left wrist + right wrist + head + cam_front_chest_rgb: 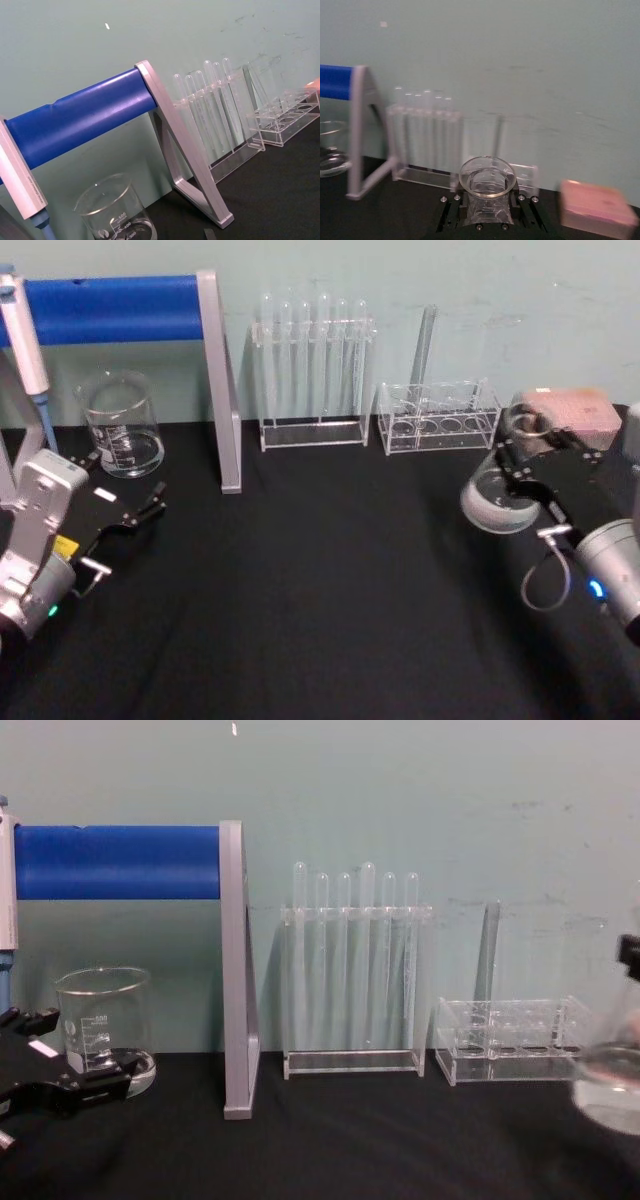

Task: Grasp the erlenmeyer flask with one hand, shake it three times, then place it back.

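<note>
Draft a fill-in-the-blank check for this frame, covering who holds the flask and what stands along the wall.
The right pincer is shut on the ___ of the erlenmeyer flask.
The left pincer, beside the beaker, is ___.
The tall test tube rack holds ___ tubes.
The bar on the grey stand is ___.
Missing words: neck; open; six; blue.

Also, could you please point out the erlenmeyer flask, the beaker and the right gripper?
erlenmeyer flask (497, 502): head view, wide glass base.
beaker (100, 1030): chest view, graduated front wall.
right gripper (533, 444): head view, between fingertips, at the flask's neck.
</note>
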{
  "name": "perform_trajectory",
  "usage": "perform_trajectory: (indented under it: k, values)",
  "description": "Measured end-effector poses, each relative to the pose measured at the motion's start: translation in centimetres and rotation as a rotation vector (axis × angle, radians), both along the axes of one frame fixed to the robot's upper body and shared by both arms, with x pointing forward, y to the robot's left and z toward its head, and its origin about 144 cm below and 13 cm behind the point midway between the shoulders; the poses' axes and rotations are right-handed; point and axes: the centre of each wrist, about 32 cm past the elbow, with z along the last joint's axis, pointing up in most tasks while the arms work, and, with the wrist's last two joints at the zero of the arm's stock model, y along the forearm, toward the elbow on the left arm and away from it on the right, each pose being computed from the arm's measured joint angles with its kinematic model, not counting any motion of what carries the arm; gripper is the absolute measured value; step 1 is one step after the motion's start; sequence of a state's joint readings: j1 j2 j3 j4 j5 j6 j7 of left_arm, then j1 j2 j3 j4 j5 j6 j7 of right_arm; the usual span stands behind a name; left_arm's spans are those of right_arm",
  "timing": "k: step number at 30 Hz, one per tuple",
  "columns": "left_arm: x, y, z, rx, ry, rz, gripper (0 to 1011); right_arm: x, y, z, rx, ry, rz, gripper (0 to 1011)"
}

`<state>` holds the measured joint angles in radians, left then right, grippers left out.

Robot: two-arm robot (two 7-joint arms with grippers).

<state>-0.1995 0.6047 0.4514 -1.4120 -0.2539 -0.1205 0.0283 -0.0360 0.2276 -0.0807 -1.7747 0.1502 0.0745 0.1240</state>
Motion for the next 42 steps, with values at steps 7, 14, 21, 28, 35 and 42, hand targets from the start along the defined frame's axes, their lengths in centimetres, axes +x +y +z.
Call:
perform_trajectory:
  k: [7, 14, 21, 28, 35, 42]
  values:
    - [0.0, 0.0, 0.0, 0.000, 0.000, 0.000, 1001, 0.9, 2.1, -0.1, -0.005, 0.011, 0.160, 451]
    - [0.0, 0.0, 0.0, 0.000, 0.000, 0.000, 1001, 1.9, 4.1, -0.2, -0.007, 0.023, 0.318, 451]
    - [0.0, 0.0, 0.0, 0.000, 0.000, 0.000, 1001, 2.4, 5.1, -0.3, -0.006, 0.031, 0.409, 452]
    - [0.0, 0.0, 0.0, 0.000, 0.000, 0.000, 1001, 2.7, 5.0, -0.3, -0.002, 0.040, 0.435, 451]
    - [0.0, 0.0, 0.0, 0.000, 0.000, 0.000, 1001, 3.0, 4.5, -0.1, 0.000, 0.066, 0.466, 452]
    - [0.0, 0.0, 0.0, 0.000, 0.000, 0.000, 1001, 3.6, 3.7, -0.2, -0.007, 0.098, 0.523, 451]
